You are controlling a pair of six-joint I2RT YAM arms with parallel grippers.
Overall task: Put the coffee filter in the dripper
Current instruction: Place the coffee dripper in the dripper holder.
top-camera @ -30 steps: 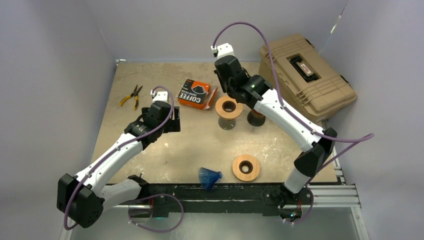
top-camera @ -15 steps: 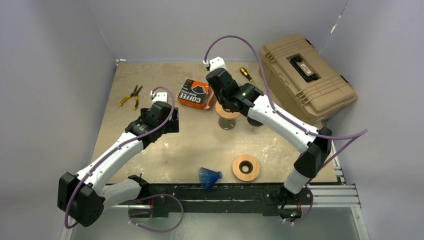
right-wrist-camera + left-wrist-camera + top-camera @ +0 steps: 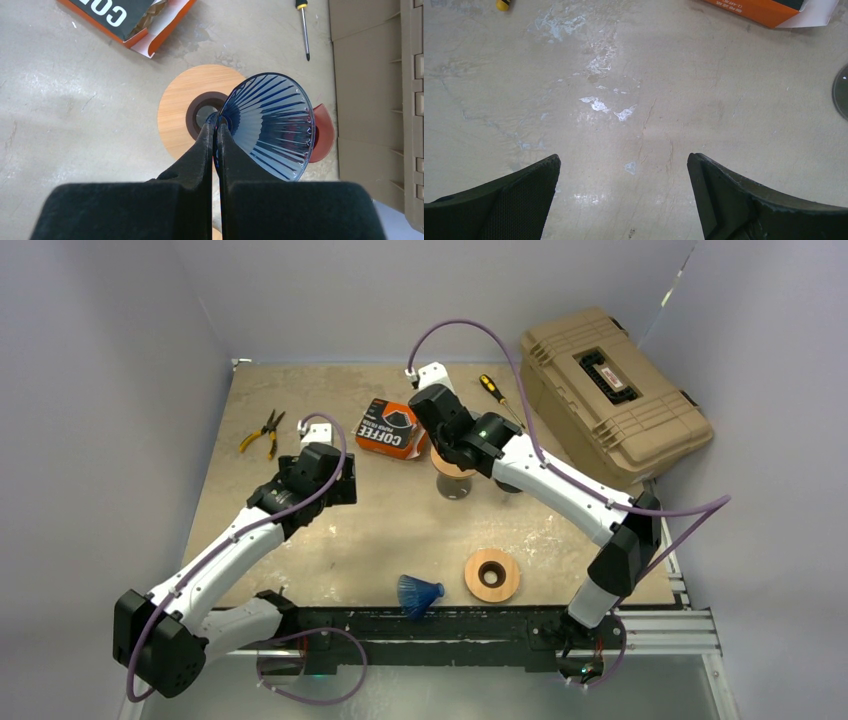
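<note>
My right gripper is shut on the wall of a blue ribbed glass dripper, which it holds tilted above a wooden ring stand. In the top view the right gripper hangs over that stand. An orange coffee filter box lies just left of it, with brown filter paper showing at its open end. My left gripper is open over bare table, left of the box.
A second blue dripper and a loose wooden ring lie near the front edge. A red dripper sits right of the stand. A tan toolbox fills the back right; a screwdriver and pliers lie at the back.
The right arm has come lower with the blue dripper, staying over the wooden ring stand and uncovering the screwdriver. The left arm has stayed put.
</note>
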